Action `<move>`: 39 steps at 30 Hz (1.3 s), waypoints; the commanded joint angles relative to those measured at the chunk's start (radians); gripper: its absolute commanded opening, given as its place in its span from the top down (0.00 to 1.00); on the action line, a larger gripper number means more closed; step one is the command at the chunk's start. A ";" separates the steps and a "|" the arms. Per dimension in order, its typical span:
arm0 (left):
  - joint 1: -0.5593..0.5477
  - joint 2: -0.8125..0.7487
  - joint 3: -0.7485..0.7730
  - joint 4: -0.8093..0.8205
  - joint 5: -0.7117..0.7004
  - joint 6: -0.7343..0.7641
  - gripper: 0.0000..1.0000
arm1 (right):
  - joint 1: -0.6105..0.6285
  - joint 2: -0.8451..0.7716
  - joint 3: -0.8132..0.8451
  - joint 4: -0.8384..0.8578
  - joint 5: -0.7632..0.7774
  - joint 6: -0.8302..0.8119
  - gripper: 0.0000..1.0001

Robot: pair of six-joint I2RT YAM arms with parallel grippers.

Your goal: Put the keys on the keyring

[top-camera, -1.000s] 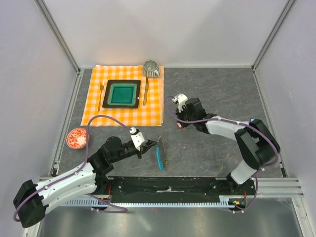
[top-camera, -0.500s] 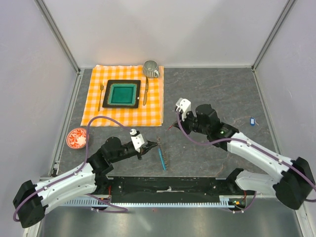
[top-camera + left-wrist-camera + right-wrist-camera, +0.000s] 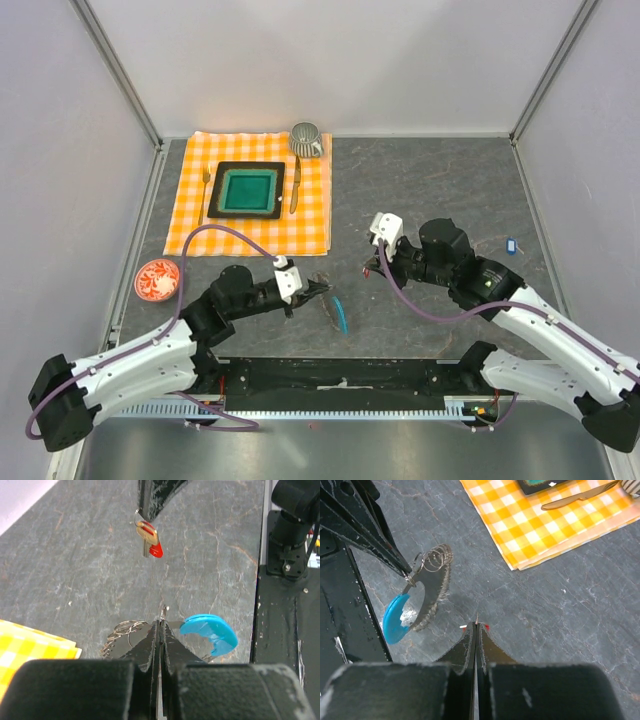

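Observation:
My left gripper [image 3: 318,290] is shut on the keyring [image 3: 335,308], a floppy dark coil with a light-blue strip [image 3: 210,632], and holds it well above the table. In the left wrist view the jaws [image 3: 161,622] pinch the wire, with coil loops [image 3: 122,632] to the left. My right gripper [image 3: 370,266] is shut on the red key [image 3: 149,540], which hangs from its fingertips a short way beyond the ring. In the right wrist view only red slivers [image 3: 486,627] show beside the shut jaws [image 3: 476,625]; the keyring [image 3: 437,575] hangs ahead to the left. The blue key [image 3: 510,244] lies at the far right.
An orange checked cloth [image 3: 190,230] at the back left carries a green plate [image 3: 248,190], a fork [image 3: 204,195], a knife [image 3: 295,185] and a cup [image 3: 306,138]. A red-patterned saucer [image 3: 157,280] sits at the left edge.
My right arm has swung toward the near middle with the red key, closing on the keyring. My left gripper has shifted slightly right and the ring has turned. The blue key became uncovered.

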 commanded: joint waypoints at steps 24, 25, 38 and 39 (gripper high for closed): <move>-0.021 0.123 0.467 -0.391 0.007 0.241 0.98 | 0.008 -0.137 0.010 0.065 -0.110 -0.042 1.00; -0.021 0.122 0.453 -0.364 0.013 0.241 0.98 | 0.006 -0.126 0.010 0.070 -0.112 -0.040 1.00; -0.020 0.007 0.316 -0.201 -0.029 0.200 0.98 | 0.009 -0.089 0.007 0.134 -0.182 -0.071 1.00; -0.021 0.008 0.318 -0.202 -0.023 0.198 0.98 | 0.009 -0.091 0.007 0.133 -0.195 -0.072 1.00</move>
